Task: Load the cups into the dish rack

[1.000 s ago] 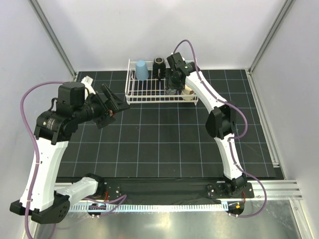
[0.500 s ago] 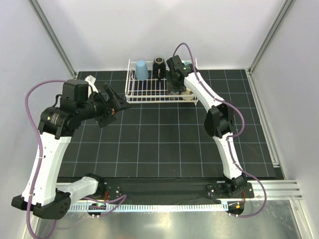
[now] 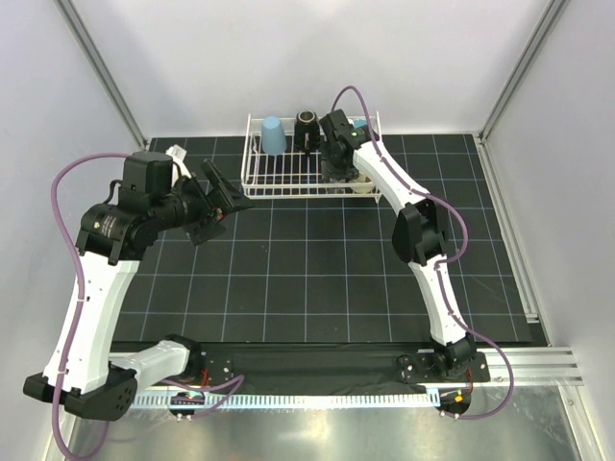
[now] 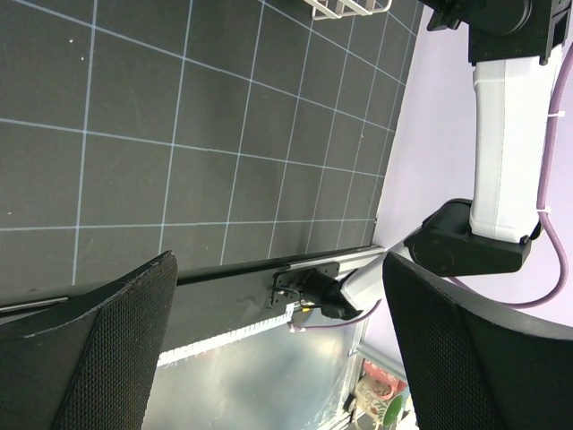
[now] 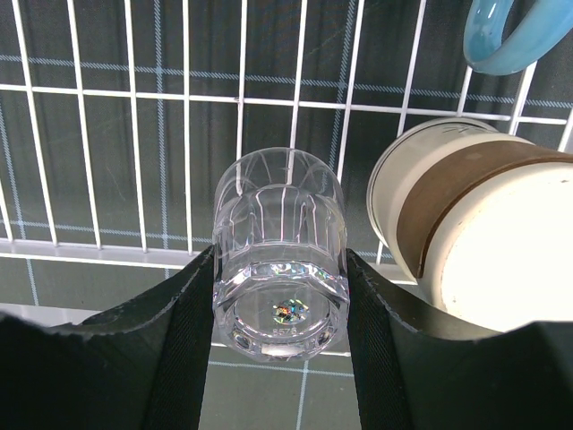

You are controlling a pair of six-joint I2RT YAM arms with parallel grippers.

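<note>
The white wire dish rack (image 3: 288, 195) stands at the back of the mat. A light blue tumbler (image 3: 274, 135) and a black cup (image 3: 307, 126) stand upside down in it. My right gripper (image 3: 338, 171) is over the rack's right part, shut on the tiny clear glass (image 5: 279, 224), base toward the camera, above the rack's front wires (image 5: 134, 90). A tan-banded cream cup (image 5: 466, 233) sits just right of the glass, and the teal mug's handle (image 5: 510, 40) shows behind it. My left gripper (image 3: 219, 197) hangs open and empty left of the rack, above the mat.
The black gridded mat (image 3: 307, 279) covers the table. Aluminium frame posts and white walls close in both sides. In the left wrist view (image 4: 277, 349) the right arm's base (image 4: 466, 251) and the table's front rail (image 4: 304, 269) show between my fingers.
My right gripper has come down a little over the rack with the glass. My left arm has barely moved.
</note>
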